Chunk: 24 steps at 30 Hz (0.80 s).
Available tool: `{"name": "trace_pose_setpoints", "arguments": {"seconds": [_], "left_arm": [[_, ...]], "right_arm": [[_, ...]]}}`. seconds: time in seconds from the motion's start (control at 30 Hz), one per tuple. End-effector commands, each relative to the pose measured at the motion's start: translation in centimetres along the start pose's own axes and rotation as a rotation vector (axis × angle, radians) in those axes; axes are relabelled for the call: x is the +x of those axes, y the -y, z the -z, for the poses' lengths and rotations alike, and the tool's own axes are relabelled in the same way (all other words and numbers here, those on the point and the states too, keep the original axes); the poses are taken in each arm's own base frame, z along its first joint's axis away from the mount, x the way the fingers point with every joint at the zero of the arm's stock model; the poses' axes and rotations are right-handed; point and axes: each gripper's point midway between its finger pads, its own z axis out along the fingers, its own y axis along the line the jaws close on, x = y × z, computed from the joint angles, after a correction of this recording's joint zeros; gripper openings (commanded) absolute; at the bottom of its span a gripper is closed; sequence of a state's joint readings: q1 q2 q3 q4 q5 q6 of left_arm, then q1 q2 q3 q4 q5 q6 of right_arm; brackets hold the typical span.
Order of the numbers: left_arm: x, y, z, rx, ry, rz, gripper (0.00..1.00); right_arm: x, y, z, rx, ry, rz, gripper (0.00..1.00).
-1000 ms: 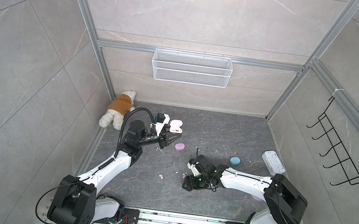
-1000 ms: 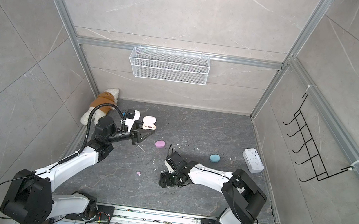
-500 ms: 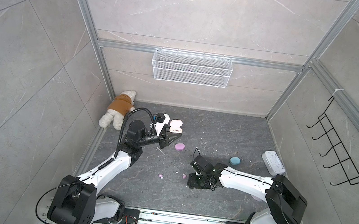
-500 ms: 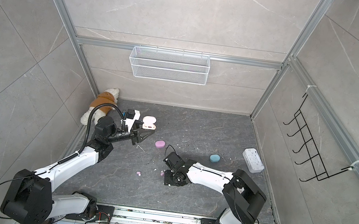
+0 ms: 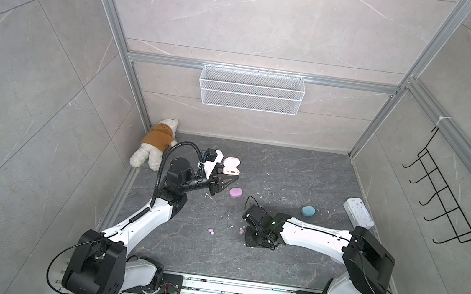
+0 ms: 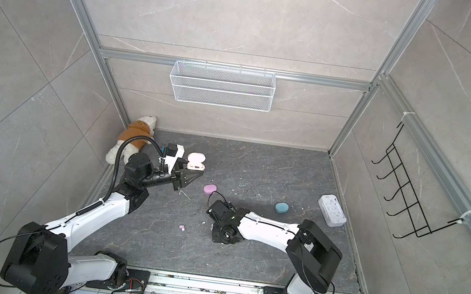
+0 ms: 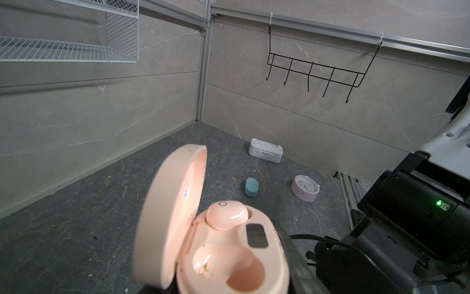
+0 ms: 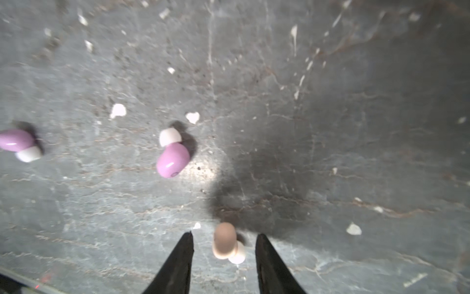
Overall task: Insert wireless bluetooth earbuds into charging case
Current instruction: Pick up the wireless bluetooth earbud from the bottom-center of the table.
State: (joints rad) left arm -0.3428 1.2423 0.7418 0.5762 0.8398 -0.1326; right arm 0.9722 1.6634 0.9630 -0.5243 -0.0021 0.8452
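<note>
- Grip at the left: the left gripper (image 5: 225, 180) is clamped on the open peach case (image 5: 231, 165). It holds the case, seemingly raised off the floor (image 5: 286, 173), with the lid (image 7: 173, 211) swung back.
- Inside the case, the left wrist view shows smooth glossy plastic. A seated bud (image 7: 226, 215) fills one hollow. The socket (image 7: 229, 267) beside it is bare, a rounded cup with tiny gold contacts.
- Two lilac buds (image 5: 210, 231) lie on the floor between the arms, glossy beans with soft white tips. One (image 8: 173, 159) is near the right gripper, outside its reach.
- The right gripper (image 8: 225, 234) is down at the floor with its thin, black, pointed fingers (image 8: 178, 262) parted. They stand on either side of the loose peach bud (image 8: 223, 243). A gap shows on each side, so nothing is held yet.
- The peach bud's long axis runs roughly along the fingers, so they would close across its narrow width. Its white tip sticks out sideways toward one finger.
- The right arm is by far the nearer to this bud, and the case is well apart from it. The bud's rounded, slick shell could squirt out if the pinch lands off-centre.
- The floor is dark veined stone, littered with white crumbs (image 8: 118, 110).
</note>
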Motion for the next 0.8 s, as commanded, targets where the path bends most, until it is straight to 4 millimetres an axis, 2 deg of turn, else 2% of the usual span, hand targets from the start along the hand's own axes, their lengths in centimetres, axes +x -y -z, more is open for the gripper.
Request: {"name": "trace_pose_setpoints", "arguments": {"seconds": [0.0, 0.57, 0.77], "left_arm": [[-1.56, 1.08, 0.26, 0.028, 0.040, -0.048, 0.23], [-1.52, 1.16, 0.23, 0.030, 0.040, -0.049, 0.23], [-1.55, 1.25, 0.24, 0.032, 0.041, -0.049, 0.23]], "right_arm": [[0.37, 0.08, -0.34, 0.016, -0.027, 0.010, 0.40], [0.62, -0.23, -0.77, 0.023, -0.070, 0.029, 0.32], [1.17, 0.34, -1.05, 0.044, -0.091, 0.024, 0.28]]}}
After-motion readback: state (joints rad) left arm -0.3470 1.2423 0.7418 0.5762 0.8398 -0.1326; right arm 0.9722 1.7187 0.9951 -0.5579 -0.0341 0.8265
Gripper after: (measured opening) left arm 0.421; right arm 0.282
